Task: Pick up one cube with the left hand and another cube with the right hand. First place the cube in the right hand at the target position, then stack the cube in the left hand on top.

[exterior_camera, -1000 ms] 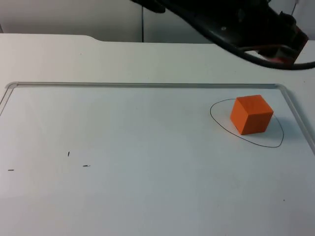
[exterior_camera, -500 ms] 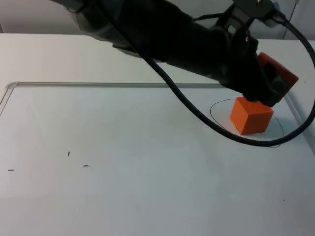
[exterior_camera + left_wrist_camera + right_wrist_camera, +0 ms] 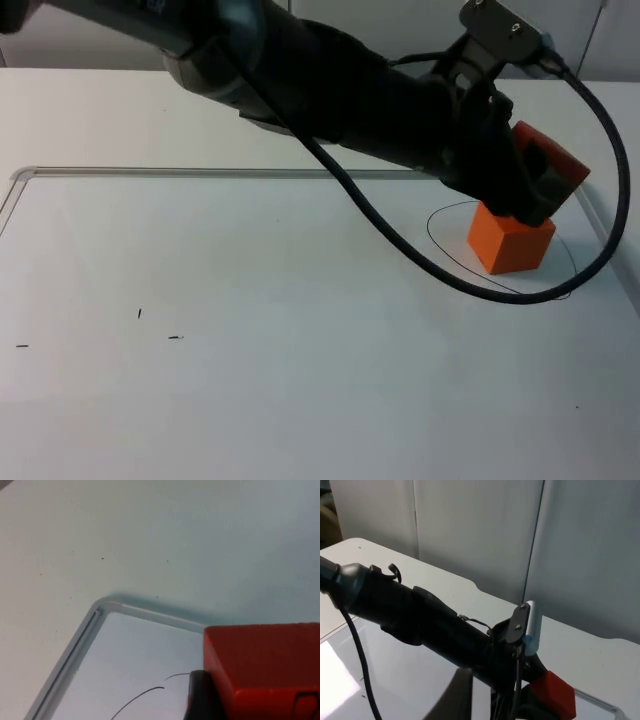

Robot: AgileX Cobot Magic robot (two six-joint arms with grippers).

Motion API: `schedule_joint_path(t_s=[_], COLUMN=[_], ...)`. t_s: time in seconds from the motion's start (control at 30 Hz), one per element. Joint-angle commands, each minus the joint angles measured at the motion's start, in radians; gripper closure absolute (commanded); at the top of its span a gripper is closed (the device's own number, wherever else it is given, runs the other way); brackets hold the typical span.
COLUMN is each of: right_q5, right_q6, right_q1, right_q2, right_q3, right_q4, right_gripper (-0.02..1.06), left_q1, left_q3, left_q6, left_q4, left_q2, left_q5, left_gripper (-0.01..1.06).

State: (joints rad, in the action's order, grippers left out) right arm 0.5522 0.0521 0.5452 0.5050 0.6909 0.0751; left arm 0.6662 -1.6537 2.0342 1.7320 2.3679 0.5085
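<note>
White counter (image 3: 250,400) is carrying an orange cube (image 3: 512,243) inside the drawn circle (image 3: 440,245) near its right edge. Left gripper (image 3: 530,195) is holding a red cube (image 3: 545,165) clenched in its fingers just above; it should be squaring the faces before releasing. Right gripper is waiting, fingers' state unclear.

the top camera looks down and forward over the white surface (image 3: 250,400) toward the far grey wall. the left wrist camera sits close above the surface's far right corner, beside the red cube (image 3: 265,670). the right wrist camera looks from higher, across the left arm (image 3: 430,630), sharing that cube (image 3: 552,695).
</note>
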Motion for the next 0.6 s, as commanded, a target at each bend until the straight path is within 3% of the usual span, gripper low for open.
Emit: schedule_joint_path(t_s=[0.0,0.57], right_q5=[-0.018,-0.025], right_q6=[0.000,0.000], right_q1=[0.004,0.004], right_q2=[-0.004,-0.004], right_q3=[-0.004,-0.004], right_q4=[0.002,0.002], right_gripper=[0.10,0.10], left_q1=[-0.005,-0.012], left_q3=[-0.009,-0.034], left_q6=[0.027,0.027], left_q4=[0.012,0.012], left_q2=[-0.002,0.028], left_q5=[0.021,0.062], left_gripper=[1.05,1.05])
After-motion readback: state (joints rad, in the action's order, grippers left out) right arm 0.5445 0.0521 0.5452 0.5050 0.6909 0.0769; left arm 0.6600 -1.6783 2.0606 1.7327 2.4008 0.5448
